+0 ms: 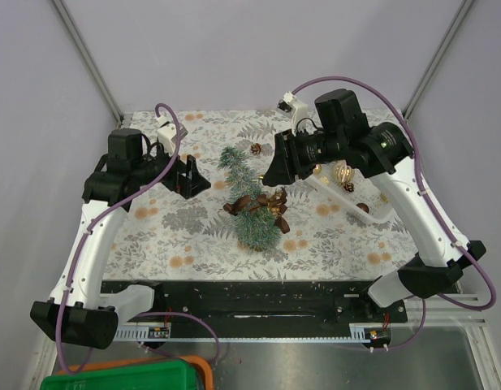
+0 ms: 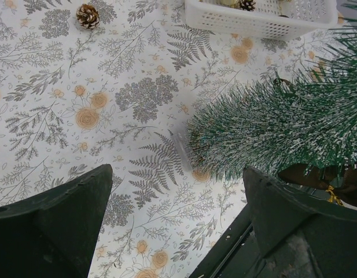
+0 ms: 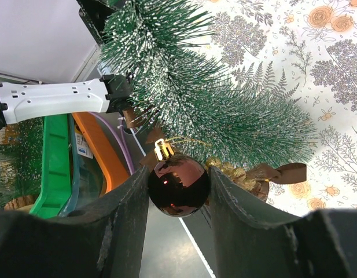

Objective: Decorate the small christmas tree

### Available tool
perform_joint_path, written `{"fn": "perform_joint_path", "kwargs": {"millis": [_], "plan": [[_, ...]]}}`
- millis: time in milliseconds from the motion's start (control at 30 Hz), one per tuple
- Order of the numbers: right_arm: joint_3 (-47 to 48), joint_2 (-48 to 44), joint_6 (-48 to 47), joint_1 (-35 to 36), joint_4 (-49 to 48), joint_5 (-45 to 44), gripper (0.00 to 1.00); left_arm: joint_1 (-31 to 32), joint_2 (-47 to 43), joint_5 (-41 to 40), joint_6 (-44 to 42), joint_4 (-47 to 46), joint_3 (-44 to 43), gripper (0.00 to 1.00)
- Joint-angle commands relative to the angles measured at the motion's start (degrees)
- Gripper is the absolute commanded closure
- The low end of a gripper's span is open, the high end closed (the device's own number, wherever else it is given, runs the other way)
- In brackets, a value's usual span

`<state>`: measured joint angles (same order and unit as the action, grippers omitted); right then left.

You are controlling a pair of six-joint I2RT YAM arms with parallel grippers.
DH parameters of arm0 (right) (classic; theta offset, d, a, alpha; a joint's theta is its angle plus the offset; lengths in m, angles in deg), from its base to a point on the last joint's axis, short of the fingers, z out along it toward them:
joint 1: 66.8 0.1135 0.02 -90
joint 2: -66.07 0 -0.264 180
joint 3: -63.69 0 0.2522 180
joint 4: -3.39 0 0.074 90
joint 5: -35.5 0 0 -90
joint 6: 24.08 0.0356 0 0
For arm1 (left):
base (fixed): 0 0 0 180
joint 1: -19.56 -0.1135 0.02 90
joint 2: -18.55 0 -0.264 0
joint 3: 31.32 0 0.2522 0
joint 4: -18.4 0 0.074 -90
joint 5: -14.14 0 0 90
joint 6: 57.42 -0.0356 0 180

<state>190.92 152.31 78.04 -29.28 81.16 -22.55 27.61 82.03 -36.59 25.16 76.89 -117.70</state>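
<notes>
The small christmas tree (image 1: pixel 248 203) stands mid-table, frosted dark green, with brown ribbon bows (image 1: pixel 242 203) on its branches. My right gripper (image 3: pixel 178 185) is shut on a glossy dark brown bauble (image 3: pixel 179 184) with a gold cap, held beside the tree's (image 3: pixel 213 104) upper branches. A brown bow (image 3: pixel 282 172) and a gold glitter piece (image 3: pixel 230 171) sit just beyond the bauble. From above, the right gripper (image 1: pixel 274 175) is at the tree's right side. My left gripper (image 1: pixel 189 175) hangs open left of the tree (image 2: pixel 282 127), and the left gripper (image 2: pixel 178 171) holds nothing.
A white mesh basket (image 1: pixel 351 195) with more ornaments lies at the right, also the basket (image 2: pixel 259 23). One pinecone (image 1: pixel 256 149) rests behind the tree, the same pinecone (image 2: pixel 88 15). A green and orange bin (image 1: pixel 128 375) sits below the table's near edge.
</notes>
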Motion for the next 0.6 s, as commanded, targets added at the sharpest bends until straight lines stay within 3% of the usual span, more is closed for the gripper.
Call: {"fn": "perform_joint_path", "kwargs": {"millis": [0,567], "plan": [[2.90,0.42,-1.57,0.98,1.12,-0.92,0.94,0.56,-0.03,0.90,1.09,-3.68,-3.05,0.01],[6.68,3.85,-2.36,2.74,1.56,-2.15,0.94,1.61,0.06,0.46,1.71,-4.48,-2.79,0.01]]}}
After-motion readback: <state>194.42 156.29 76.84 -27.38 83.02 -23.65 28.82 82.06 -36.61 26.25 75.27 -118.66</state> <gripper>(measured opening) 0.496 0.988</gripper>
